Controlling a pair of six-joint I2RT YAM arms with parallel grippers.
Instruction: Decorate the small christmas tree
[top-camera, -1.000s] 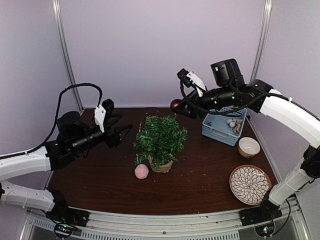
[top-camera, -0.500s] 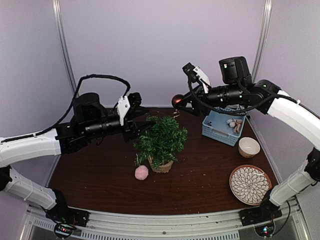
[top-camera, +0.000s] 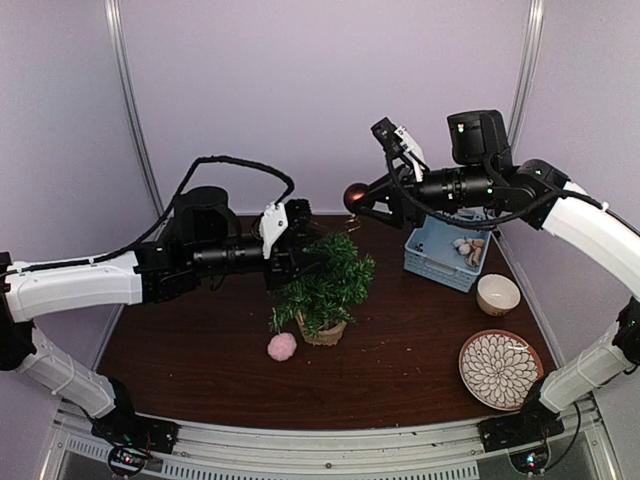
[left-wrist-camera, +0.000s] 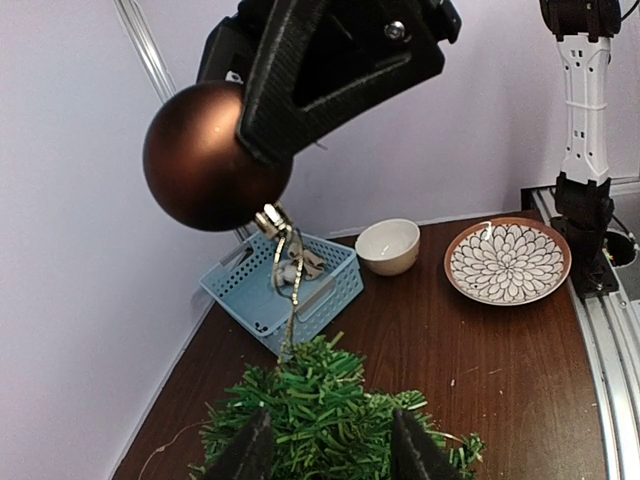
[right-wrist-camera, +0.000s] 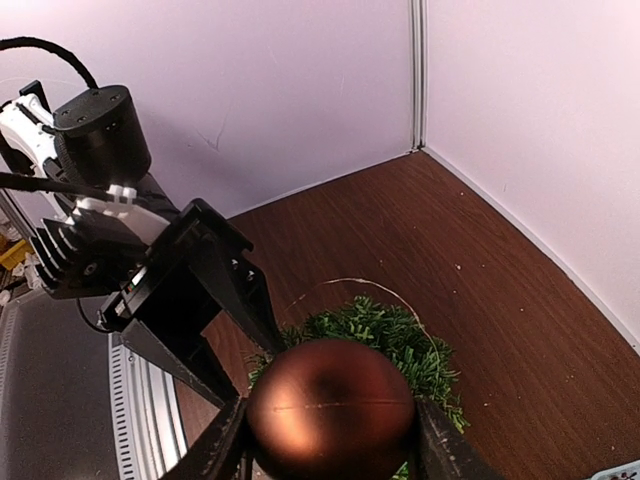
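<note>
The small christmas tree (top-camera: 325, 285), bushy green in a tan pot (top-camera: 323, 332), stands mid-table. My left gripper (top-camera: 312, 252) reaches in from the left, open, and its jaws straddle the tree's upper branches (left-wrist-camera: 330, 410), with a dark fingertip (left-wrist-camera: 250, 450) on each side. My right gripper (top-camera: 364, 200) hovers above and behind the treetop, shut on a shiny brown bauble (top-camera: 354, 197). In the right wrist view the bauble (right-wrist-camera: 330, 410) fills the jaws. Its gold thread (left-wrist-camera: 285, 265) hangs down to the treetop.
A pink pompom (top-camera: 282, 346) lies on the table left of the pot. A blue basket (top-camera: 445, 250) with small ornaments sits at the back right. A cream bowl (top-camera: 497, 294) and a patterned plate (top-camera: 499, 369) are in front of it. Purple walls enclose the table.
My left arm swung right from the table's left side to the tree, and its jaws narrowed around the top branches. The right gripper rose slightly with the bauble.
</note>
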